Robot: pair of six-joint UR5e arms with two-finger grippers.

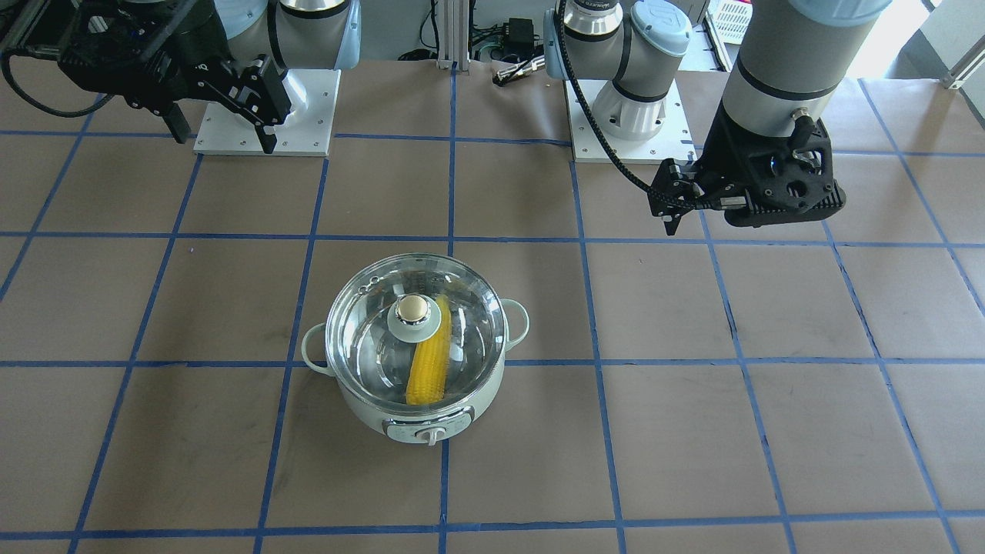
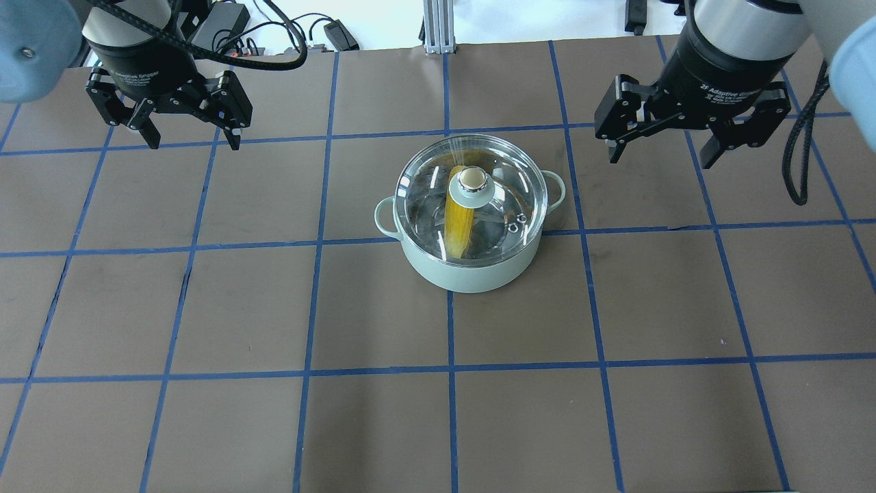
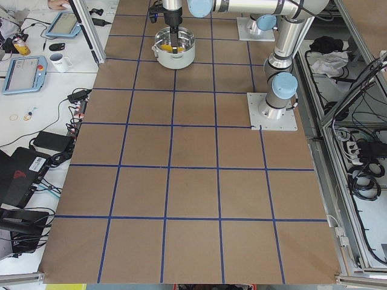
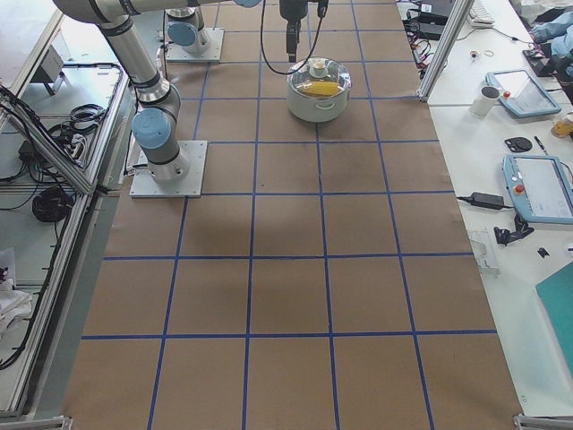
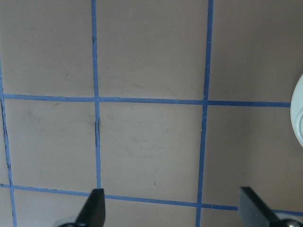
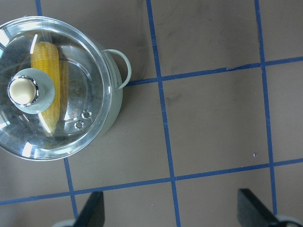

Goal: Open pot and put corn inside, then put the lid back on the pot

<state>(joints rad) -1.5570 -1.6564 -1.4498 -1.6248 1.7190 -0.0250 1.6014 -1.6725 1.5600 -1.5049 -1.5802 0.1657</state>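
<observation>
Yellow corn [image 2: 460,220] is lying inside the mint-green pot [image 2: 472,275] near the middle of the table [image 2: 205,424], with the glass lid [image 2: 510,181] sitting on the pot's rim. The left gripper [image 2: 194,137] and right gripper [image 2: 660,156] are hovering at the far left and far right, both spread wide and empty.

White lettering is showing on the body of the right arm's black two-finger gripper [image 2: 660,156] in the overhead view, reading "2F Adaptive Gripper", with the last letters curving out of sight. The left arm's black two-finger gripper [image 2: 195,142] is carrying the same print; "Adaptive Gripper" is reading clearly, while a smaller line beneath is too small to read.
</observation>
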